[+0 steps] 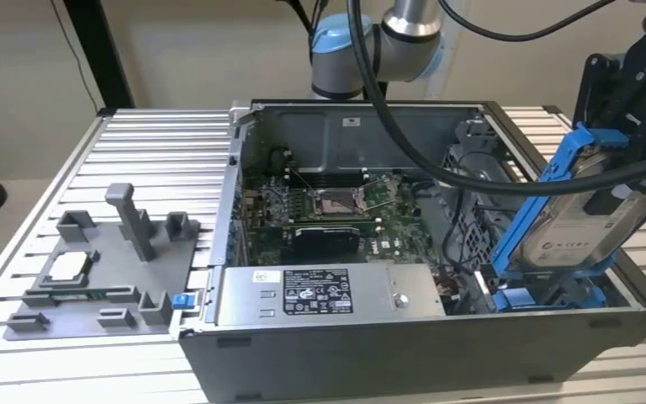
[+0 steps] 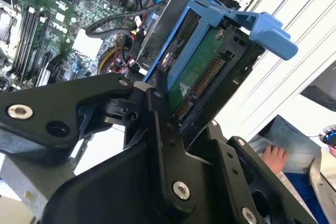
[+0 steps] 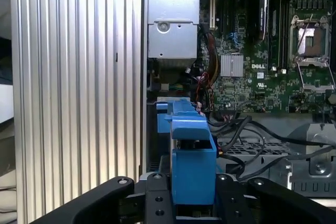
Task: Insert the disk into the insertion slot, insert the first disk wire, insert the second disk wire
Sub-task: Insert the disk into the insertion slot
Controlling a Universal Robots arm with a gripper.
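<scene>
Item 1. My claw: black, linked fingers, up at the exterior view's right, above the case rim. It is clamped on the upper end of the disk. In both wrist views the black fingers stand on either side of the blue frame.

Item 2. Disk: silver-grey, white label facing the exterior view, clipped in a blue frame. It is held steeply tilted, with its upper end above the case wall in my claw. Its lower end is down at the blue rails in the case corner. I cannot tell whether that end is seated. In the second wrist view its green circuit-board underside and connector edge show, with a blue tab of the frame jutting past them.

Item 3. Insertion slot: bay with blue rails, in the corner of the case nearest the exterior view's right, just beside the power-supply box. The disk's lower end meets it.

Item 4. Computer case: dark grey, side open, lying on the desk of ribbed aluminium.

Item 5. Power-supply box: grey, labelled, along the case's near wall.

Item 6. Motherboard: green, mid-case, with an open processor socket.

Item 7. Black cables: sweeping from overhead down across the case toward my claw. More are bundled in the case beside the slot.

Item 8. Grey fixture plate: on the desk at the exterior view's left, close beside the case, carrying upright posts.

Item 9. A person's hand: resting beyond the desk edge in the second wrist view.
</scene>
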